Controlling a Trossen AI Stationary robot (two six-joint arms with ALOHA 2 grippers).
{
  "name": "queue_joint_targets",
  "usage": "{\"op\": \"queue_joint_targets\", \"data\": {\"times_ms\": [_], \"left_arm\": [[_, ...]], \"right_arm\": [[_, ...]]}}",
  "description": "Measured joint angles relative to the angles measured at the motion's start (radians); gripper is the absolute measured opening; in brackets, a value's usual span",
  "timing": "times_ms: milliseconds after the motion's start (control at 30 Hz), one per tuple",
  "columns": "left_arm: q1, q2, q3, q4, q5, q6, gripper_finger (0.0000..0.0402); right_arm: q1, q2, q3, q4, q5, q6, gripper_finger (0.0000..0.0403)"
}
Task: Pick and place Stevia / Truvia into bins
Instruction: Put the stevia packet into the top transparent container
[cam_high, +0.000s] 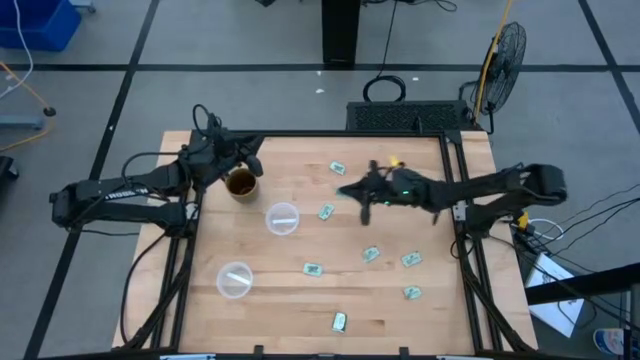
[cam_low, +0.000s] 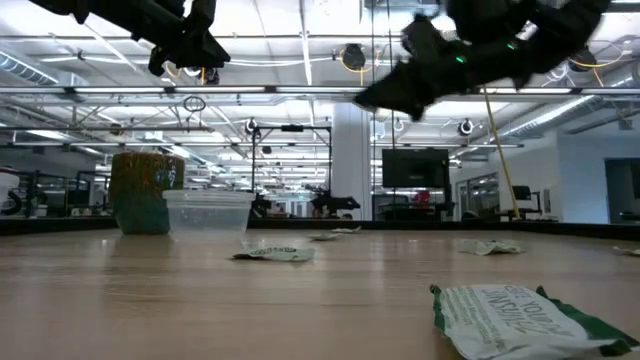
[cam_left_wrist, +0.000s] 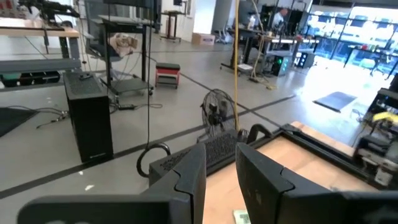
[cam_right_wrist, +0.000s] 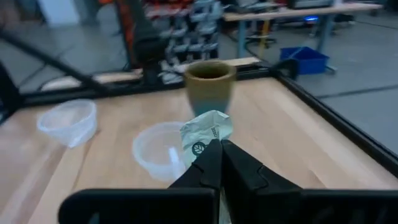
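nearest us in the low view a stevia sachet (cam_low: 525, 320) lies on the table (cam_high: 300, 315). our right gripper (cam_right_wrist: 219, 158), jaws pinched on a sachet (cam_right_wrist: 206, 135), is carrying; next we must centre over the far cup. the left gripper (cam_high: 252, 160) waits by the mug (cam_high: 240, 184), jaws narrow.

Open wood across the middle of the table (cam_high: 330, 300), between 2 cups and the packets. Brown mug (cam_high: 241, 184) standing tall at the far left, with the left gripper (cam_high: 257, 165) raised just beside it. Near cup (cam_high: 235, 280) and far cup (cam_high: 282, 218) open on top. Right gripper (cam_high: 349, 190) up in the air, pinching a packet (cam_right_wrist: 207, 138). Flat packets (cam_high: 371, 254) scattered low on the right.
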Motion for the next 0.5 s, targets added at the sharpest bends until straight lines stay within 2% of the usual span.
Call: {"op": "queue_joint_targets", "data": {"times_ms": [267,500], "left_arm": [[0.007,0.0,0.0,0.0,0.01,0.0,0.0093],[0.007,0.0,0.0,-0.001,0.01,0.001,0.0093]], "right_arm": [[0.067,0.35,0.299,-0.023,-0.001,-0.102,0.0],[0.069,0.532,0.444,-0.012,-0.001,-0.106,0.0]]}}
